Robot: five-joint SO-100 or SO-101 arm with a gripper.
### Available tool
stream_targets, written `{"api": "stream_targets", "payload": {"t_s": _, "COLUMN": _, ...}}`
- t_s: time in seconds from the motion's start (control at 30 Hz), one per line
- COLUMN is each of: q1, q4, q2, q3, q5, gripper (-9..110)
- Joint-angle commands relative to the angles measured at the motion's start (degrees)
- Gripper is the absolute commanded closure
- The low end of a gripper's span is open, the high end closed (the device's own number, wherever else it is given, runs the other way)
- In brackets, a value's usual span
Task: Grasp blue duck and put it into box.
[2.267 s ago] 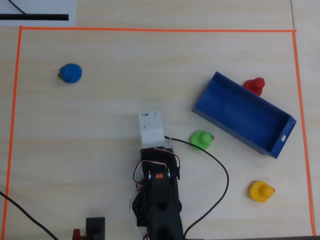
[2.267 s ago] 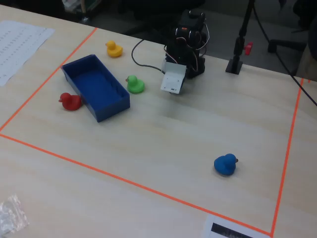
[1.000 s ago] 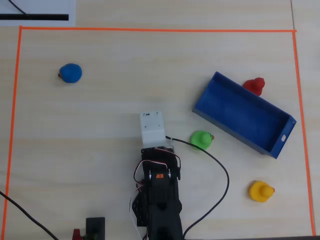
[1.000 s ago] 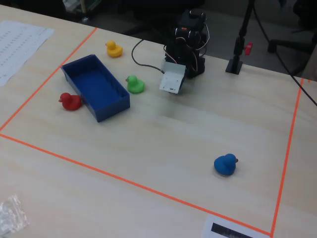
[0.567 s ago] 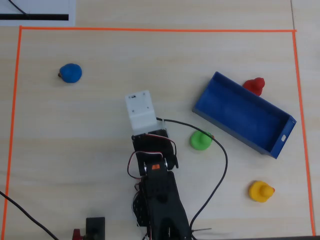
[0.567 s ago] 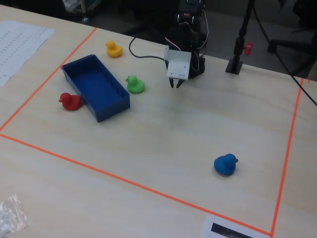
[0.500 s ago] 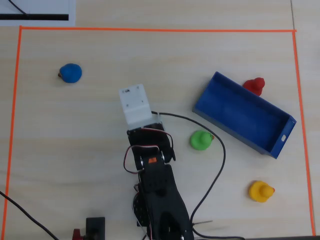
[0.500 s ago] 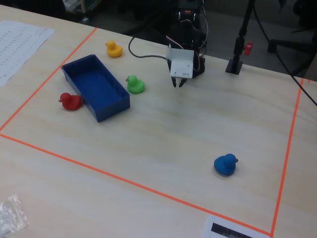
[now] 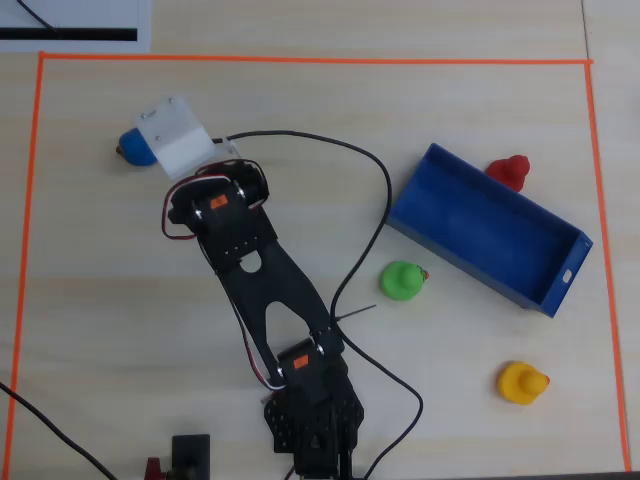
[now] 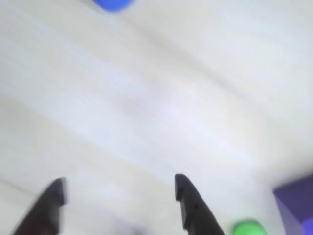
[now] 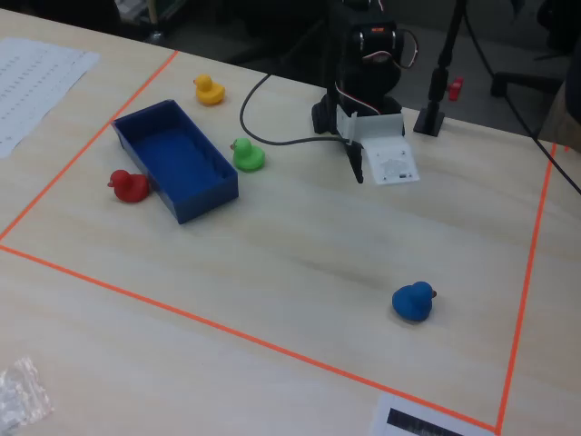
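Note:
The blue duck (image 11: 413, 301) stands alone on the table near the front right tape line in the fixed view. In the overhead view it (image 9: 133, 148) shows at the upper left, partly covered by the gripper's white camera mount (image 9: 180, 138). In the wrist view it (image 10: 112, 4) is a blue blur at the top edge, well ahead of my gripper (image 10: 119, 186). The gripper is open and empty, raised above the bare table. The box (image 9: 490, 232), a long blue tray, lies at the right in the overhead view, at the left in the fixed view (image 11: 177, 154); one corner (image 10: 296, 200) shows in the wrist view.
A green duck (image 9: 402, 280) stands just left of the box, a red duck (image 9: 510, 172) behind it and a yellow duck (image 9: 522, 382) below it. Orange tape (image 9: 300, 59) frames the work area. A black cable (image 9: 375, 190) loops from the arm towards the box.

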Motion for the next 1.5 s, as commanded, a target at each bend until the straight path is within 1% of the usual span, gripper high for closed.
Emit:
{"api": "stream_targets", "payload": {"t_s": 0.0, "q1": -3.25, "q4": -0.88, "q2": -6.24, "q3": -9.76, "q5": 1.85, "gripper": 63}}
{"api": "stream_targets", "payload": {"t_s": 0.2, "q1": -6.24, "q4": -11.95, "q2": -21.27, "q3": -20.57, "q5": 4.22, "gripper": 63}}
{"api": "stream_targets", "payload": {"t_s": 0.53, "q1": -4.83, "q4": -33.22, "q2": -41.48, "q3": -33.93, "q5": 2.72, "gripper": 63}}
{"api": "stream_targets", "payload": {"t_s": 0.7, "q1": -4.13, "q4": -33.93, "q2": -48.08, "q3": -39.2, "q5": 2.72, "gripper": 63}}
{"api": "stream_targets", "payload": {"t_s": 1.03, "q1": -3.78, "q4": -30.32, "q2": -50.8, "q3": -38.85, "q5": 4.31, "gripper": 64}}
{"api": "stream_targets", "payload": {"t_s": 1.33, "q1": -3.87, "q4": -32.96, "q2": -50.8, "q3": -35.42, "q5": 4.92, "gripper": 65}}
{"api": "stream_targets", "payload": {"t_s": 1.47, "q1": -3.16, "q4": -36.56, "q2": -51.15, "q3": -32.87, "q5": 4.57, "gripper": 64}}
